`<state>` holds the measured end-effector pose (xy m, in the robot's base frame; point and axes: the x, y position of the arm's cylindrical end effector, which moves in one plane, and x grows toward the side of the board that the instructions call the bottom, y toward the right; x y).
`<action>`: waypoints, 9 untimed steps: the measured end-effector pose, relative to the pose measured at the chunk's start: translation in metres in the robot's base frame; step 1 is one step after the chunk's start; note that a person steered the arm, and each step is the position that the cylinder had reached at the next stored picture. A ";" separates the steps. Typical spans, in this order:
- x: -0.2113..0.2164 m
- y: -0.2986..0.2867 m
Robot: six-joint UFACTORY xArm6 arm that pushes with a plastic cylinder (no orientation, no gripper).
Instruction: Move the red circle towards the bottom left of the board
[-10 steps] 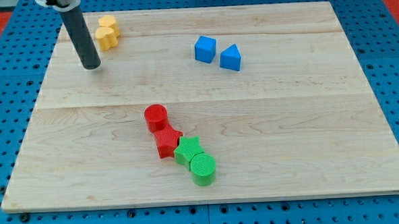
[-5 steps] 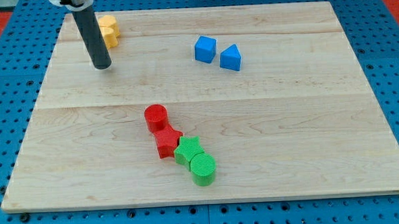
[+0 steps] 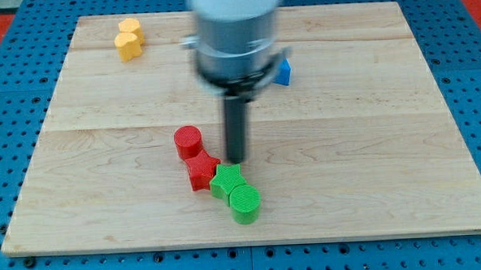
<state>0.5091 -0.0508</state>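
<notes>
The red circle [image 3: 189, 142] stands near the middle of the wooden board [image 3: 372, 178], a little left of centre. It touches a red star [image 3: 201, 170] just below it. My tip [image 3: 237, 159] is down on the board to the right of the red circle, about a block's width away, just above a green star [image 3: 227, 181]. The arm's body above the rod is blurred and covers the blue blocks.
A green circle [image 3: 245, 204] touches the green star at its lower right. Two yellow blocks [image 3: 127, 38] sit at the view's top left. A blue block [image 3: 282, 71] peeks out from behind the arm at the upper middle.
My tip has swept from the top left, beside the yellow blocks, down and right to the board's middle beside the red circle. No block has moved.
</notes>
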 end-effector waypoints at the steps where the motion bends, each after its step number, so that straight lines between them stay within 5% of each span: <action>1: -0.024 -0.010; 3: -0.016 -0.104; 5: -0.107 -0.063; 6: -0.135 -0.090; 7: -0.088 -0.130; 9: -0.085 -0.085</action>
<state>0.4241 -0.1358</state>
